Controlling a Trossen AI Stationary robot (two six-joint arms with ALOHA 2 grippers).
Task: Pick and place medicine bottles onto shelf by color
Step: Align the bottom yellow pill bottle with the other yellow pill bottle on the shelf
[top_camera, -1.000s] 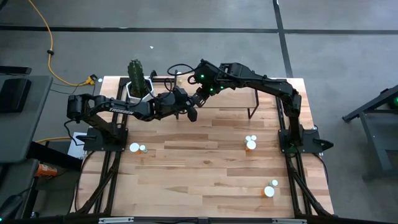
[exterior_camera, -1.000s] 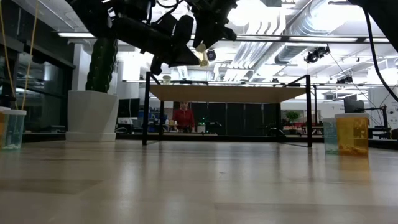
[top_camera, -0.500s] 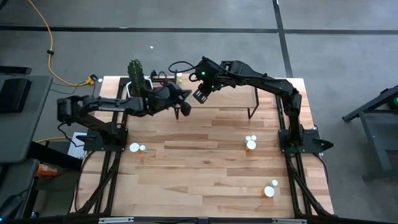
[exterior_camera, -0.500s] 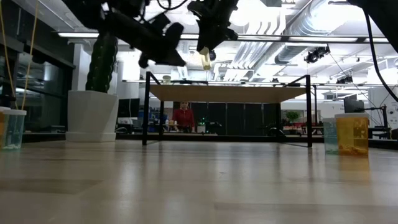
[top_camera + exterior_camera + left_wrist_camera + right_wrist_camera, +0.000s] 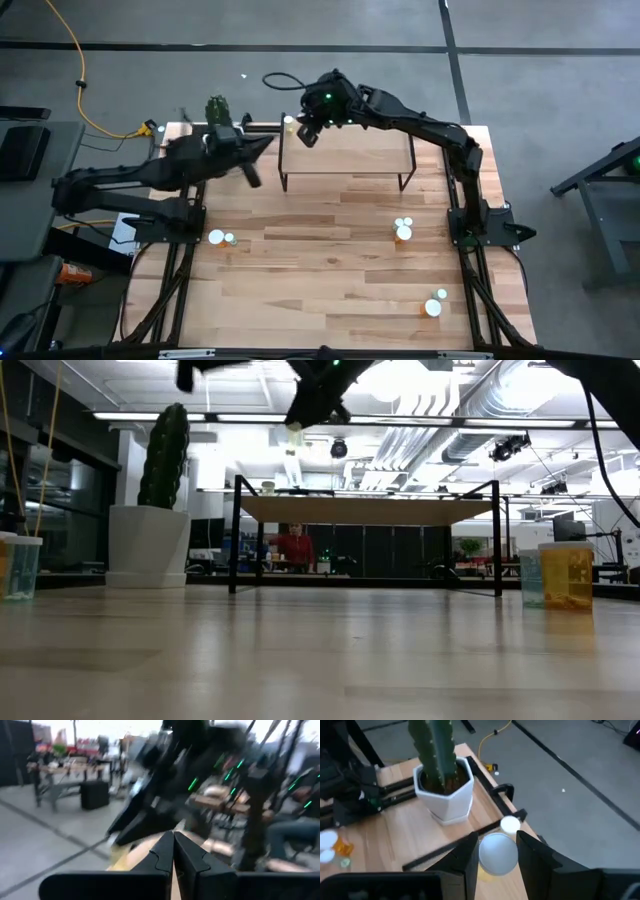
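My right gripper (image 5: 302,132) hangs over the far left corner of the shelf (image 5: 350,160), shut on a yellowish medicine bottle (image 5: 496,854) with a white cap. A second white-capped bottle (image 5: 510,825) stands on that corner of the shelf. More bottles stand on the table at the left (image 5: 222,238), the right (image 5: 403,229) and the near right (image 5: 434,304). My left gripper (image 5: 251,177) is shut and empty, left of the shelf and above the table. My right gripper pinches the bottle between its two fingers at the sides of its white cap (image 5: 481,856), the cap's top facing the wrist camera. The fingers slant down from the table's right. The bottle is lifted clear, above the shelf's left end.
A tall cactus in a white pot (image 5: 220,128) stands at the table's far left, close to the shelf's left end. A black clamp (image 5: 504,795) grips the far table edge. In the low view, medicine bottles stand at the left (image 5: 20,565) and right (image 5: 565,575).
My left gripper has drawn back from the shelf toward the table's left edge and risen, staying shut. My right gripper has carried the bottle toward the table's left and far edges, to the shelf's far left corner, and has tipped further.
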